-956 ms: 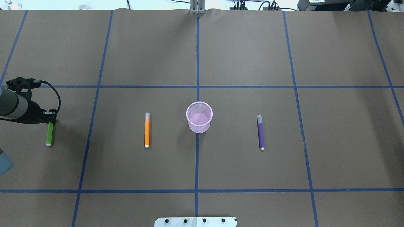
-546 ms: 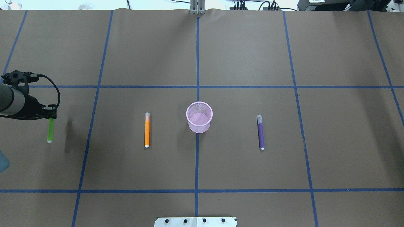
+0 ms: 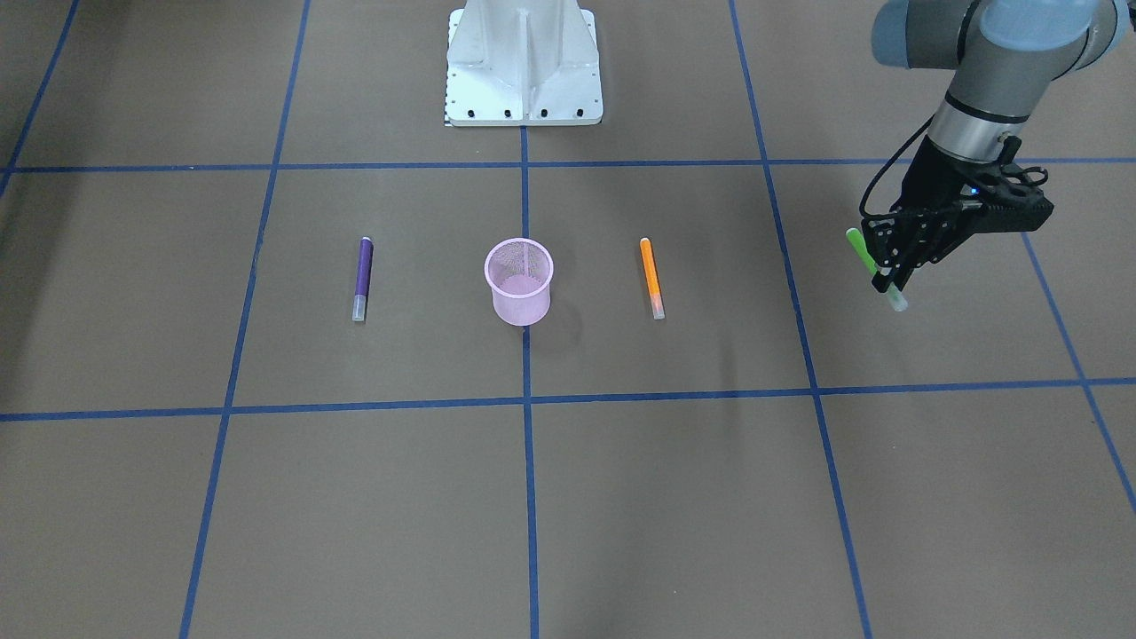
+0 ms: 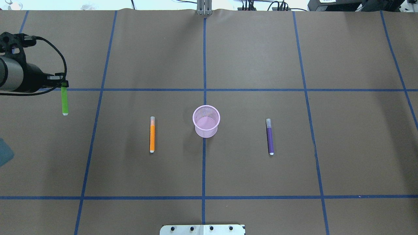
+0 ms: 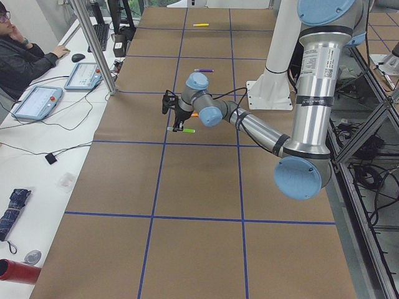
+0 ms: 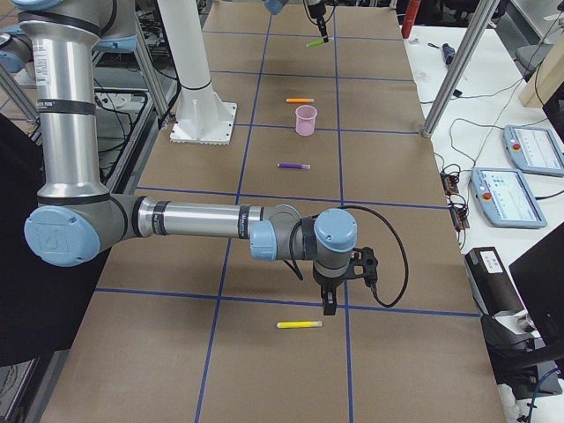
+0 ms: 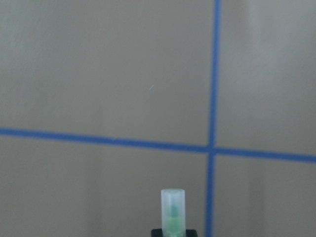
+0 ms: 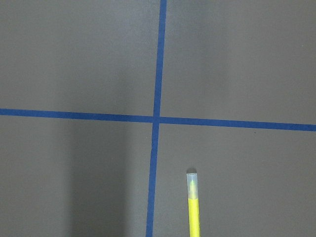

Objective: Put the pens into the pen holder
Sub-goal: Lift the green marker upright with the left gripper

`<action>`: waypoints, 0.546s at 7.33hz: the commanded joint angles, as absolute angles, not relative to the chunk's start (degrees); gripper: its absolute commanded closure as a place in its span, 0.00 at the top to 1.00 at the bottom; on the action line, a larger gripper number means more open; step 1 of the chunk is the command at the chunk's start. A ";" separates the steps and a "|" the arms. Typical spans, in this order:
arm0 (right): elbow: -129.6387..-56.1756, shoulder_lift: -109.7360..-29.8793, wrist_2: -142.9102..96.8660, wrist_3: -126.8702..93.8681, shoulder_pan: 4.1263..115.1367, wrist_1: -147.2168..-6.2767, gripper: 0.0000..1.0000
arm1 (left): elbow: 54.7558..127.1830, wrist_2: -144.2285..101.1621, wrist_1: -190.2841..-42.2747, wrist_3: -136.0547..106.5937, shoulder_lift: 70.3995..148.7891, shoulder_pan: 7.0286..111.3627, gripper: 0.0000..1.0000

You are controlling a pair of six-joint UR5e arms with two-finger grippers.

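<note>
Now, looking from across the table (image 3: 621, 497): catching the left gripper (image 3: 886, 282) pinching tight on the green pen (image 3: 858, 243) near its pale cap end, holding it tilted and clear of the surface, far out on the robot's left. Finding the pink pen holder (image 3: 519, 282) standing upright on the centre tape line (image 3: 525, 426), flanked by the orange pen (image 3: 652, 277) on the robot's left and the purple pen (image 3: 362, 277) on its right, both lying flat, each well apart from it. Switching overhead: seeing the same row, with the green pen hanging off the grip in the outer left column, well away from the pen holder. Moving to the left-end camera: picking out the near arm reaching over the table, carrying the green pen nearly level. Going to the right-end camera: spotting the right gripper (image 6: 329, 306) poised just beside a yellow pen (image 6: 300, 324) lying flat; no telling the spread of its fingers from here. Peeking through the left wrist: getting the translucent cap poking out of the grip, over a tape crossing. Checking the right wrist: getting only the yellow pen's capped end beside a tape line.
</note>
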State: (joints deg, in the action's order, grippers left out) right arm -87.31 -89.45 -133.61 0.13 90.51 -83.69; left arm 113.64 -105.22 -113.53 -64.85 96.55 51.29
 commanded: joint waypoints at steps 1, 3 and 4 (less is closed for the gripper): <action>-77.65 -87.64 -134.81 0.26 90.44 -74.76 1.00 | 115.22 -97.68 -113.47 -71.18 103.50 50.98 0.00; -75.50 -86.14 -134.65 0.35 87.47 -73.39 1.00 | 114.96 -95.64 -113.47 -71.54 109.57 50.54 0.00; -74.02 -86.22 -134.74 0.00 86.32 -73.30 1.00 | 114.70 -89.88 -113.38 -71.54 112.56 46.45 0.00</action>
